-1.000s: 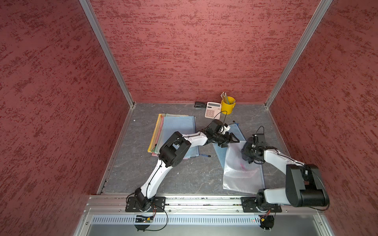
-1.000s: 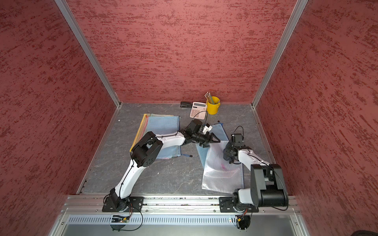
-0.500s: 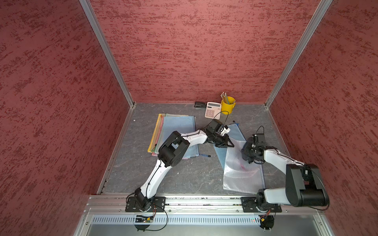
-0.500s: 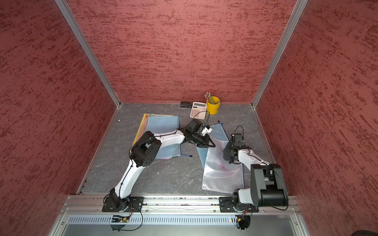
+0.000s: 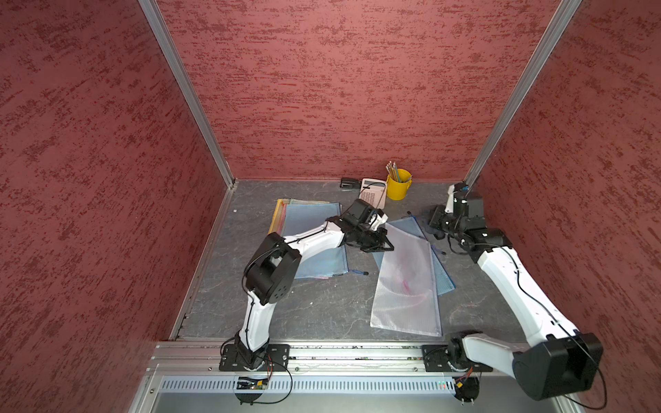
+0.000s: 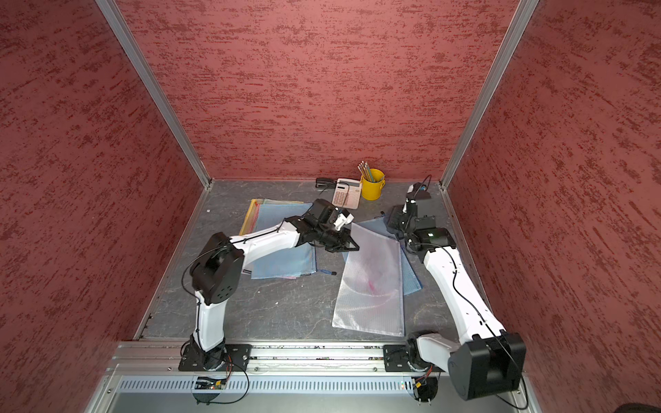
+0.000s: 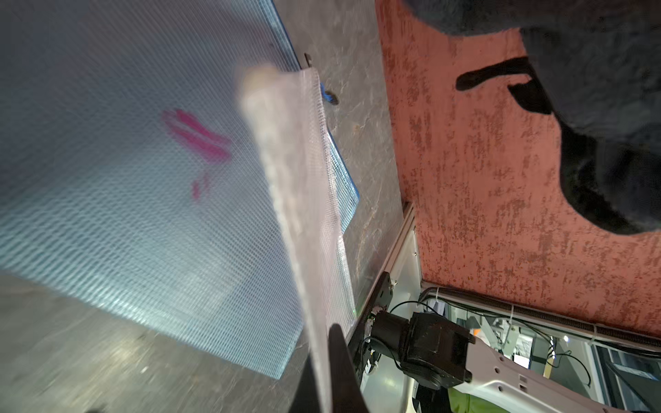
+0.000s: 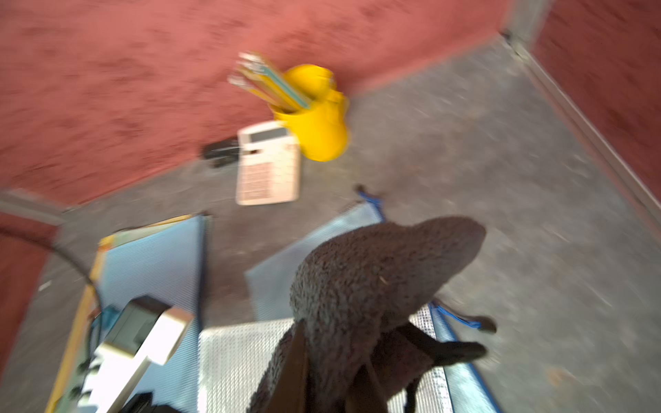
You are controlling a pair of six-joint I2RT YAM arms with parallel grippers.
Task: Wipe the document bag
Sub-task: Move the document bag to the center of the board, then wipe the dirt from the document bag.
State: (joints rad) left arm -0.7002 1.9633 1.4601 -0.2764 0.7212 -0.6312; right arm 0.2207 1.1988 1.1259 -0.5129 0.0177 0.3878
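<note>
The document bag [image 5: 407,304], a clear mesh pouch with pink marks [image 7: 196,136], lies in the middle of the floor in both top views, partly over a blue pouch [image 5: 445,282]. My left gripper [image 5: 384,243] is shut on the bag's far edge [image 7: 314,250], which runs up between the jaws in the left wrist view, with that end raised off the floor. Back right of the bag, my right gripper [image 5: 438,229] is shut on a dark grey cloth [image 8: 375,286] held above the bag's far right corner. The cloth hides most of that gripper's fingers.
A yellow cup of pencils [image 5: 398,184], a white calculator [image 5: 373,191] and a black stapler [image 5: 348,183] stand along the back wall. A stack of coloured pouches [image 5: 311,218] lies under my left arm. Red walls close in three sides.
My left gripper has shut on the bag's far edge and lifted it slightly. My right arm has risen off the bag and moved toward the back wall with the cloth.
</note>
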